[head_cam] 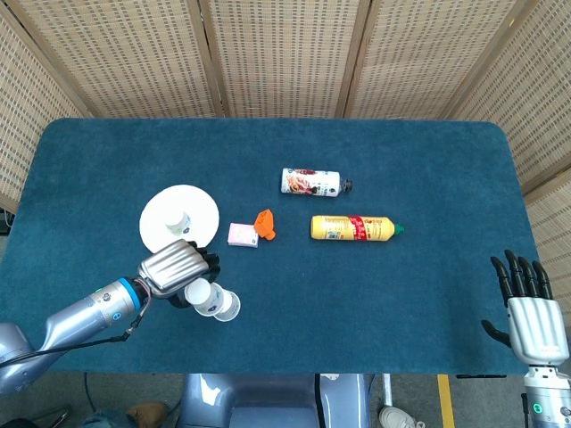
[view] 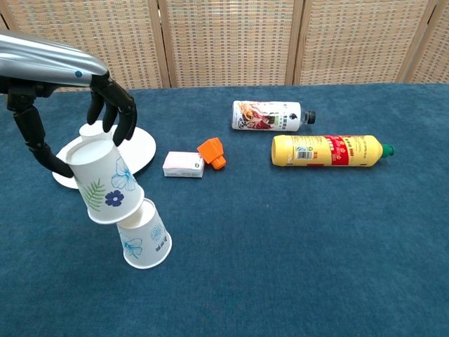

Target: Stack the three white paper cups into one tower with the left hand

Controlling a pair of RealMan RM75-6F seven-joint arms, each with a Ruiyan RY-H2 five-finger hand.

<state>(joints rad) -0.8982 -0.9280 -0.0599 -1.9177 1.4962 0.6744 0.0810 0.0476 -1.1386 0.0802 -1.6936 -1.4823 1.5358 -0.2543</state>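
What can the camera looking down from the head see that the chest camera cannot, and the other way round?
Only the head view shows the right robot hand, open at the table's edge. Only the chest view shows the flower prints on the held cup and how it tilts over the cup on the table. Both show the left robot hand, the white plate and the yellow bottle.

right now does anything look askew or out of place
The cup held by the left hand hangs tilted over the table cup, which stands straight. Both bottles, yellow and white, lie on their sides.
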